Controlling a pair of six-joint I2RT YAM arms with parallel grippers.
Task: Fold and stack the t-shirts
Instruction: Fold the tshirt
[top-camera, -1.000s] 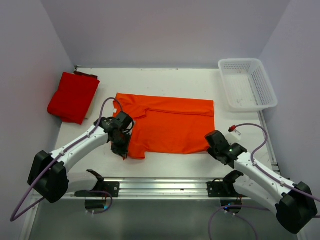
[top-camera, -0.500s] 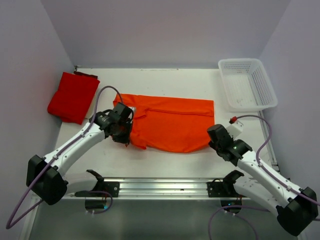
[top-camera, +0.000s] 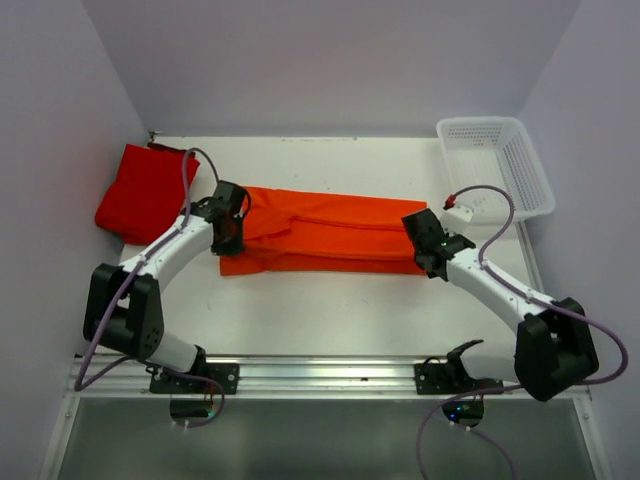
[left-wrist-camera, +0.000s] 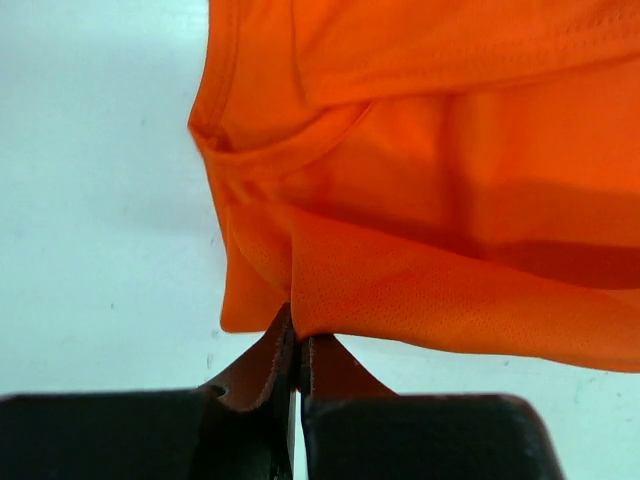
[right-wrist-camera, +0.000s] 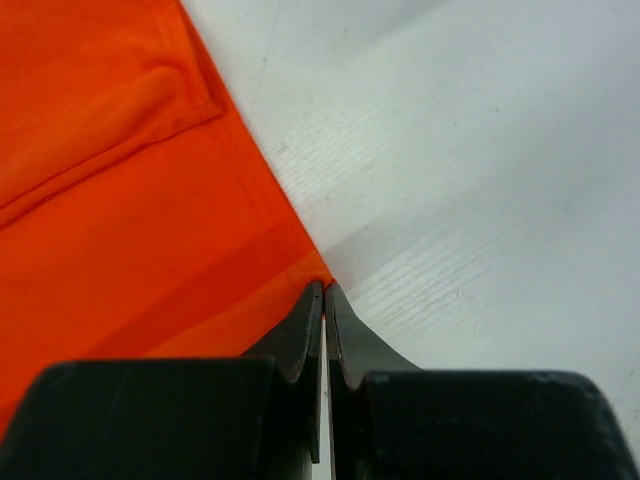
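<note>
Both arms have swung forward since a second ago, carrying the near edge of the orange shirt (top-camera: 330, 232) up over itself, so it now lies as a long narrow folded band on the counter (top-camera: 330, 310), stretching away from a spot near the white basket (top-camera: 481, 121). At the end of the band far from the basket, the left end effector (left-wrist-camera: 297, 338) is pinched together on a corner of the cloth, while the right end effector (right-wrist-camera: 325, 292) is clamped on the hem corner at the end nearest the basket. Farther still from the basket, the red shirt (top-camera: 145, 192) lies folded near the orange shirt's far end.
</note>
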